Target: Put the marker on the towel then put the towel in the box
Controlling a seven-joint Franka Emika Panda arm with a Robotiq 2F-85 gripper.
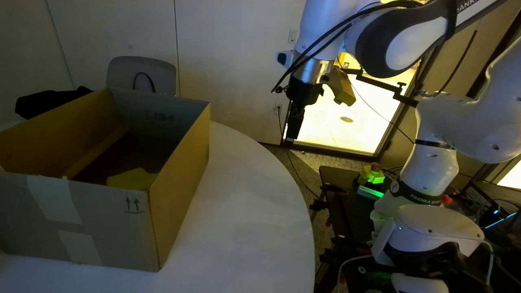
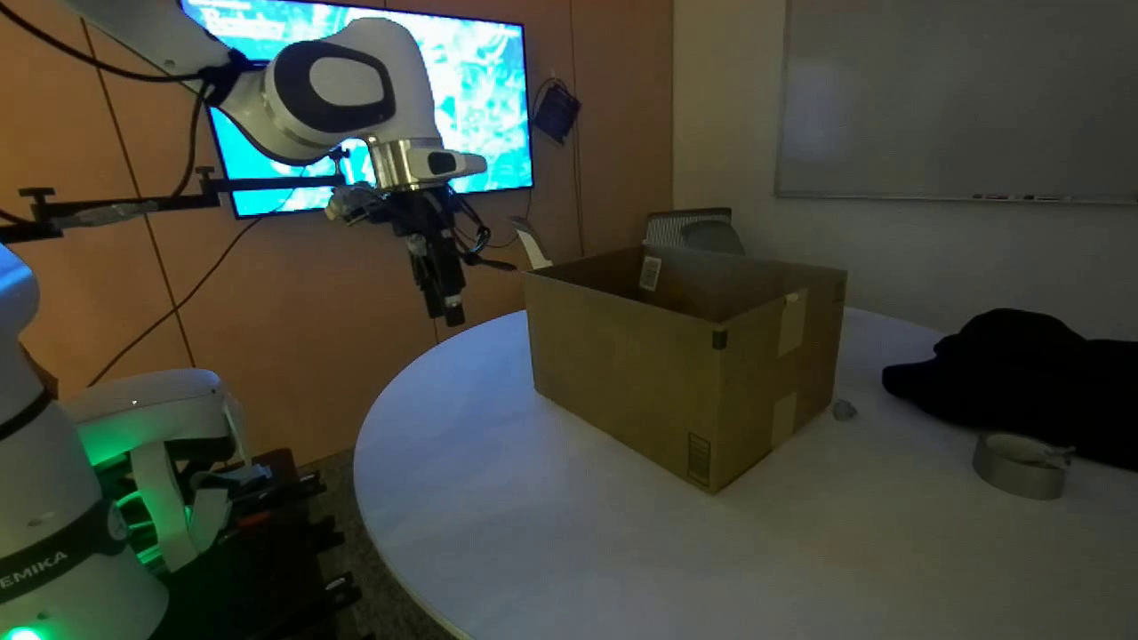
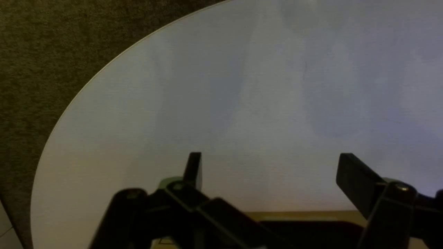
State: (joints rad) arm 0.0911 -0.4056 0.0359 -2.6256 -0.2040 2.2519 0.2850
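Box (image 1: 179, 189) was basic cardboard brown with little black arrows (image 1: 136, 203) printed on it, towel (image 1: 132, 180) was yellow-green, table (image 1: 248, 219) pretty much white, gripper (image 3: 270, 162) black, screen (image 2: 484, 98) turquoise with whitish blotches.

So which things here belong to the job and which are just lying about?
For the job: yellow-green cloth towel, large brown cardboard box, black two-fingered gripper; marker not visible.
Lying about: grey ring-shaped tape roll, black cloth-like heap.
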